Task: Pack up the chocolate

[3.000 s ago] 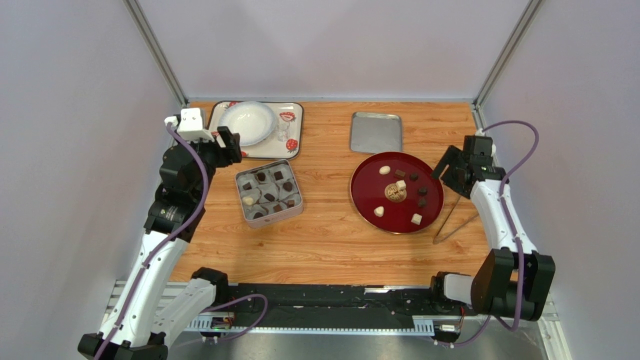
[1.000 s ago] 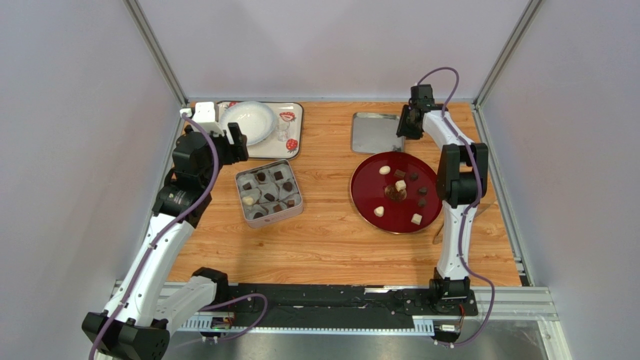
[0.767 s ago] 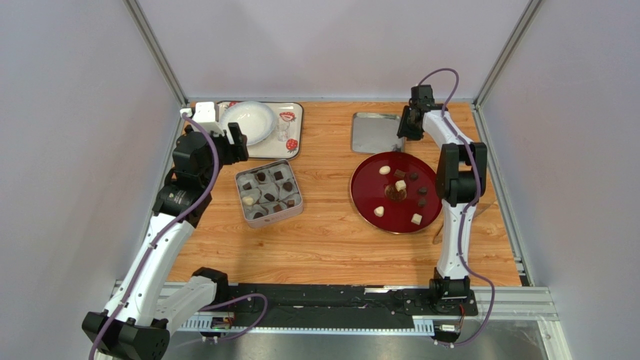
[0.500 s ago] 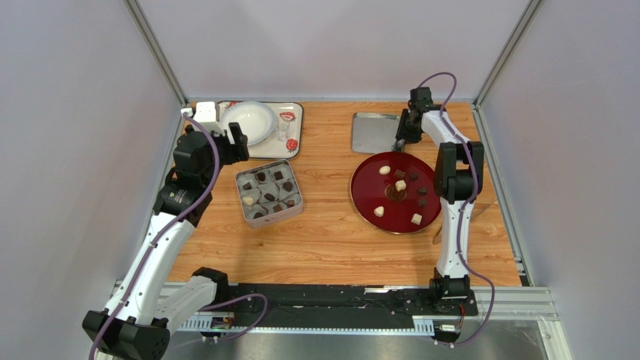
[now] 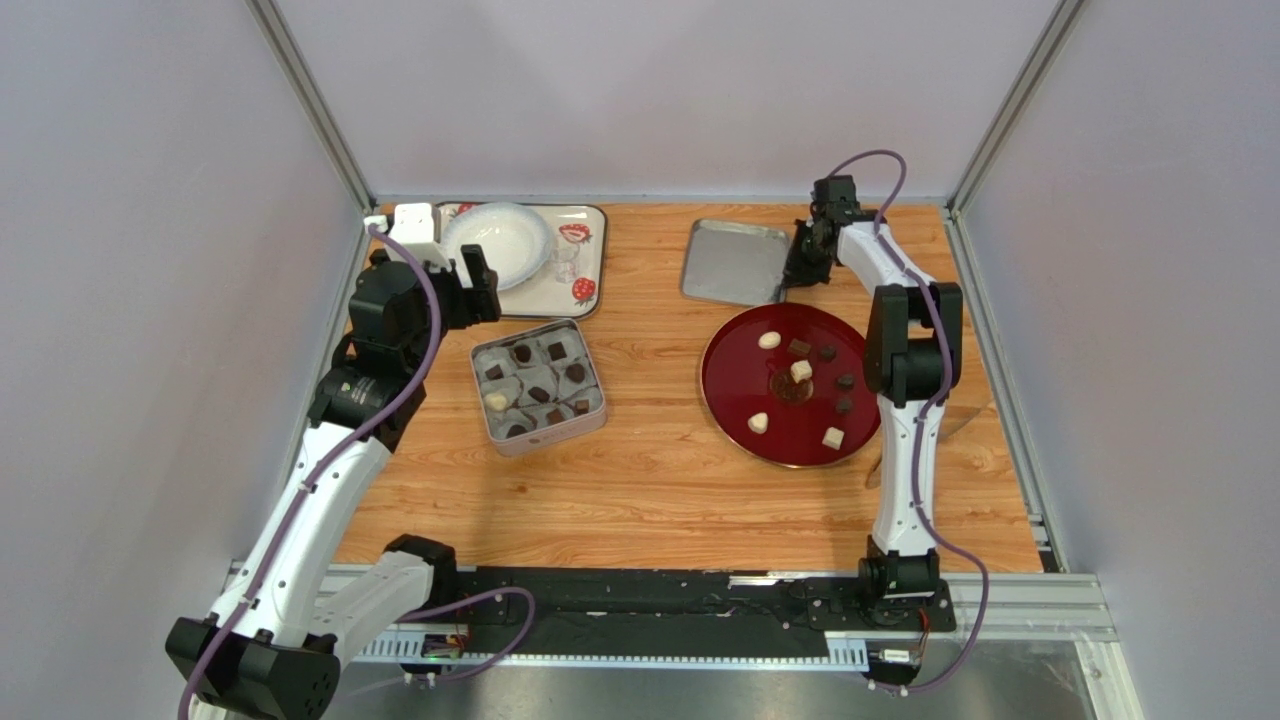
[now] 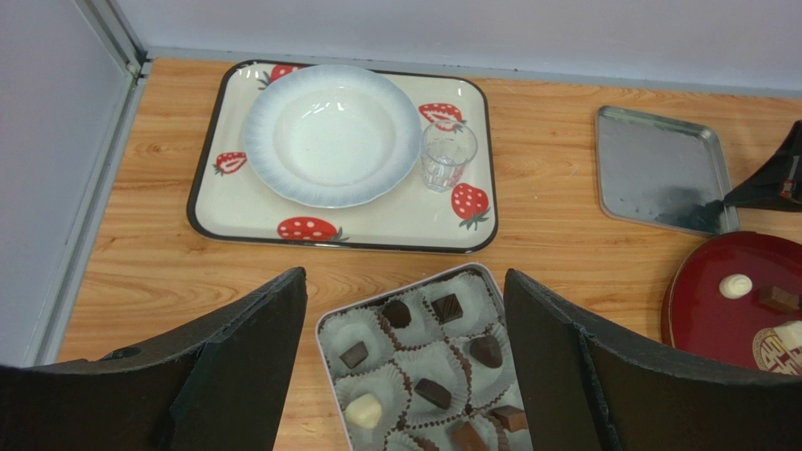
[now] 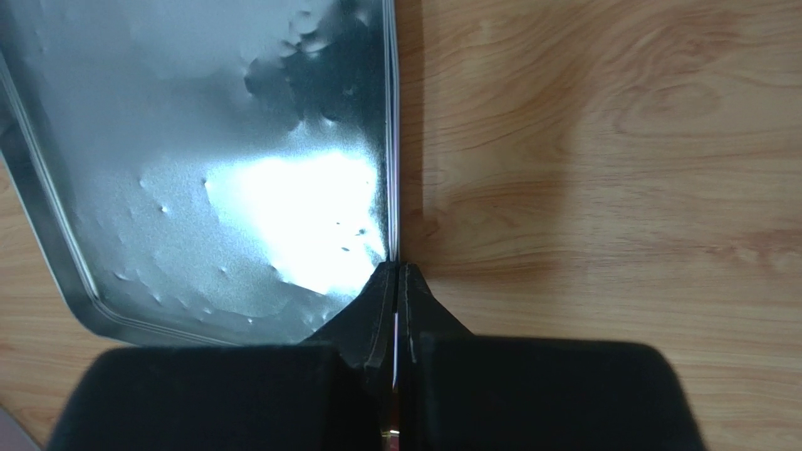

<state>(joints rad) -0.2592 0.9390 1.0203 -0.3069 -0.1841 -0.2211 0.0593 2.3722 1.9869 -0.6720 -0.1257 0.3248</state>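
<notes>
The open tin point(image 5: 481, 393) holds several chocolate pieces point(image 5: 538, 393) in paper cups, mostly dark with one cream point(image 6: 363, 411). More chocolate point(image 5: 801, 369) lies on the red plate point(image 5: 736, 387). My left gripper point(image 5: 469, 288) hangs open just behind and above the tin point(image 6: 326, 331), with nothing between its fingers point(image 6: 405, 274). At the back, my right gripper point(image 5: 790, 272) is shut on the right rim of the flat metal lid point(image 5: 733, 260). The wrist view shows the thin rim pinched between its jaws point(image 7: 395, 272), with the lid point(image 7: 235, 169) stretching away to the left.
A strawberry-print tray point(image 5: 589, 288) at the back left carries a white bowl point(image 5: 493, 245) and a small glass point(image 5: 565, 267). Metal tongs point(image 5: 873, 476) lie right of the red plate, partly behind the right arm. Frame posts stand at both back corners.
The right gripper has closed on the lid's right rim. The lid has shifted left and now sits skewed. The left arm has hardly moved.
</notes>
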